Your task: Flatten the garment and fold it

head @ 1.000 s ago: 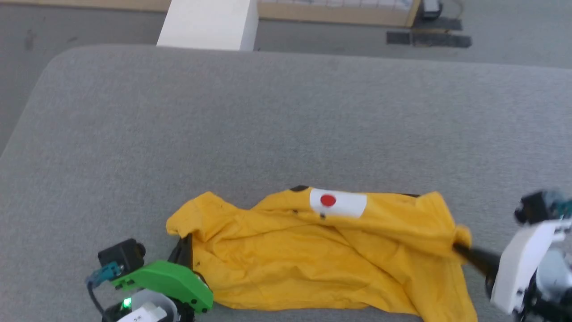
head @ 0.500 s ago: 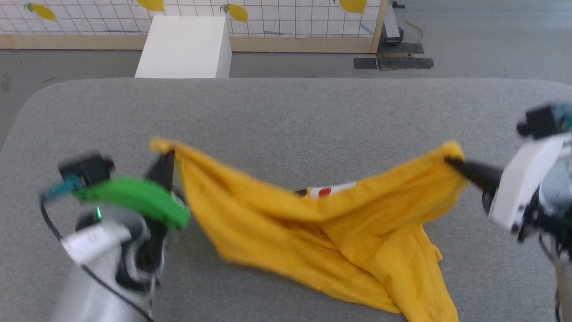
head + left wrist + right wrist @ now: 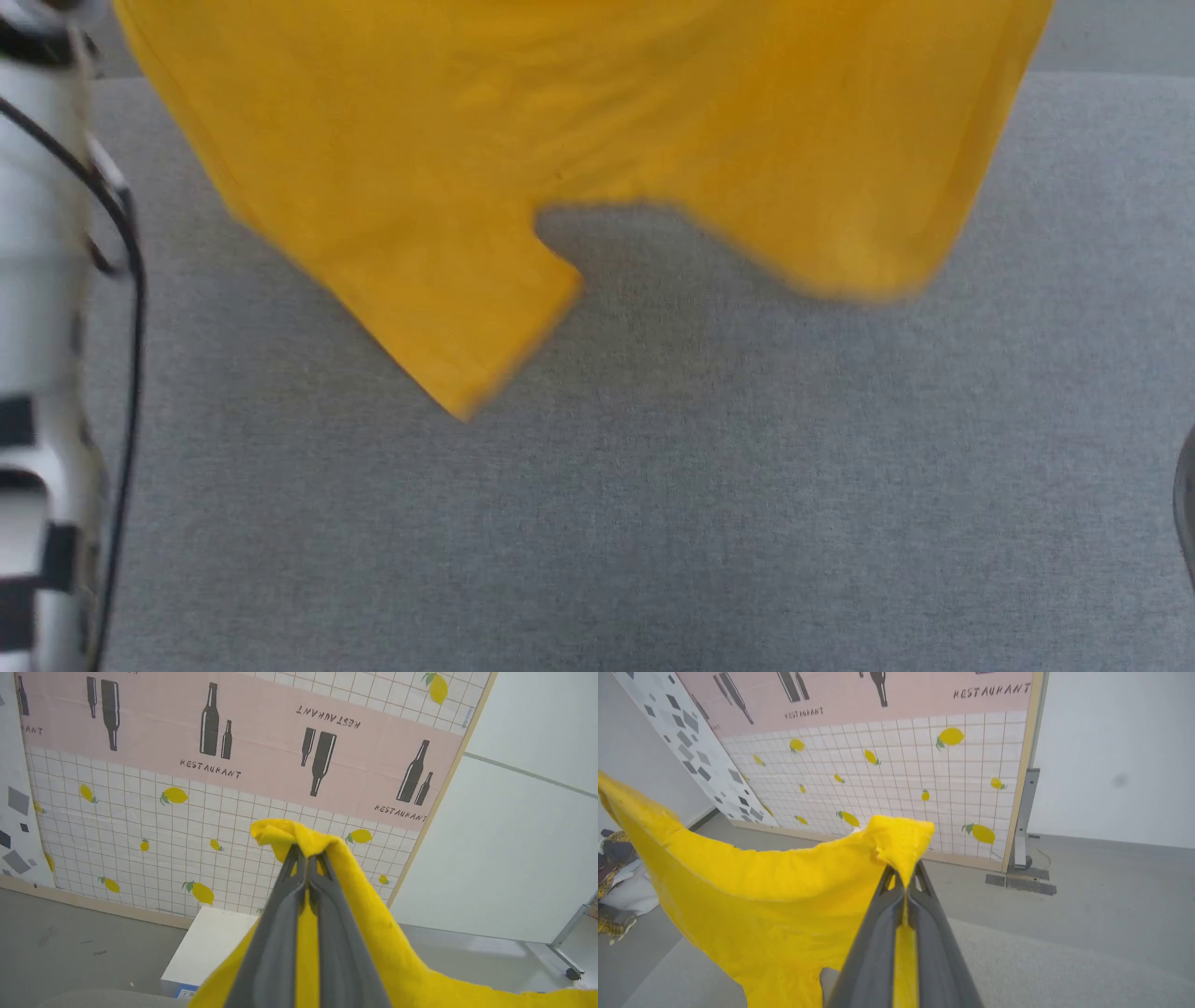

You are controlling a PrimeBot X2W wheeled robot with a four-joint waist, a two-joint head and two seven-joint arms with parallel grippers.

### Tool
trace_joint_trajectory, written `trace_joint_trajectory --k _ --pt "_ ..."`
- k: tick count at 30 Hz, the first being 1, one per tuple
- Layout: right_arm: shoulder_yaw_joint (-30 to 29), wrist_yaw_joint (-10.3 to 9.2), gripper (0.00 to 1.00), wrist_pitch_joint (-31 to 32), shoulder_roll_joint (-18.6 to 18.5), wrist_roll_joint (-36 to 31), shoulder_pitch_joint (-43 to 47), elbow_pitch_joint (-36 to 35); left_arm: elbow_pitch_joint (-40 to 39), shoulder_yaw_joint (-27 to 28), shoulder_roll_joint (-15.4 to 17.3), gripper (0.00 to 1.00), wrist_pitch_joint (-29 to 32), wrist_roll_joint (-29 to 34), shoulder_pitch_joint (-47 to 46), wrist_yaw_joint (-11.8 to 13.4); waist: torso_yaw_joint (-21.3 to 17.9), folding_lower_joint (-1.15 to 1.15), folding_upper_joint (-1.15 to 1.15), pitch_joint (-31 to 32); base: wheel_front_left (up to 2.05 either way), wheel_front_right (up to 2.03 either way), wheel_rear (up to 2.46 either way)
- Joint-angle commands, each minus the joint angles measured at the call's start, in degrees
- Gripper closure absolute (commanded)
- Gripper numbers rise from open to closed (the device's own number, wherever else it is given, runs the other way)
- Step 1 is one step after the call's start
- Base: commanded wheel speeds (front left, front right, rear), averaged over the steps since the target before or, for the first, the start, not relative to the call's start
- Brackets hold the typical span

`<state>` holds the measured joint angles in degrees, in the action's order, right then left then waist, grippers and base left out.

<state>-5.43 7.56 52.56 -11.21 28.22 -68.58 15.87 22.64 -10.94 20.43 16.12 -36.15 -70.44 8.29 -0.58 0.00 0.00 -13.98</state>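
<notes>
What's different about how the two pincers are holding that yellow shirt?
The left pincer has the shirt curled over its tips like a hood; the right pincer has a flatter tuft standing above its tips. Seen from each wrist, cloth falls rightward from the left pincer but spreads leftward from the right pincer. Both are shut on the shirt, holding it up above the grey surface.

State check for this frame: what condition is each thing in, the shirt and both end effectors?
T-shirt, held up in the air, hanging spread between two pinched points, not folded.
Left end effector, shut on a bunched bit of the T-shirt.
Right end effector, shut on another bunched bit of it.
</notes>
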Motion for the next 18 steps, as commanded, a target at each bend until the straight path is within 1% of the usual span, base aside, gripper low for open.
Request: trace_joint_trajectory --k 1,3,5,6,9,11,14,18 --pt "-1.0 -0.08 1.00 -2.4 0.8 -1.6 -3.8 1.8 1.2 -0.3 0.9 1.00 -1.5 2.1 -4.2 0.5 -2.7 0.00 0.00 -6.1 0.00 0.00 0.00" --pt "-2.9 -0.08 1.00 -5.8 2.5 -3.6 -9.3 5.0 2.7 -0.3 1.0 1.00 -4.4 4.0 -9.9 1.2 -3.4 0.00 0.00 -8.3 0.00 0.00 0.00" --pt "-3.8 -0.08 1.00 -9.3 3.1 -6.1 -14.3 7.6 3.5 -0.5 1.2 1.00 -7.9 6.2 -14.9 1.8 -3.8 0.00 0.00 -10.4 0.00 0.00 0.00" --pt "-5.0 -0.08 1.00 -13.0 3.6 -8.1 -18.3 9.9 4.6 -0.2 1.0 1.00 -11.6 7.6 -19.1 2.4 -4.1 0.00 0.00 -12.2 0.00 0.00 0.00" --pt "-6.4 -0.08 1.00 -17.5 4.1 -10.3 -22.8 13.2 6.5 0.1 0.6 1.00 -17.1 9.0 -23.7 2.6 -4.3 0.00 0.00 -14.3 0.00 0.00 0.00" --pt "-6.5 -0.08 1.00 -19.1 4.4 -11.1 -24.6 15.1 7.7 0.7 0.4 1.00 -20.3 9.4 -25.6 2.9 -4.3 0.00 0.00 -15.6 0.00 0.00 0.00" --pt "-6.4 -0.08 1.00 -21.1 4.2 -11.3 -26.3 17.3 9.7 1.5 0.0 1.00 -23.3 8.9 -27.1 2.7 -3.9 0.00 0.00 -17.5 0.00 0.00 0.00" --pt "-5.9 -0.08 1.00 -22.4 3.2 -10.5 -26.5 19.7 12.5 1.3 -0.7 1.00 -25.3 8.0 -26.2 1.0 -2.7 0.00 0.00 -19.3 0.00 0.00 0.00"
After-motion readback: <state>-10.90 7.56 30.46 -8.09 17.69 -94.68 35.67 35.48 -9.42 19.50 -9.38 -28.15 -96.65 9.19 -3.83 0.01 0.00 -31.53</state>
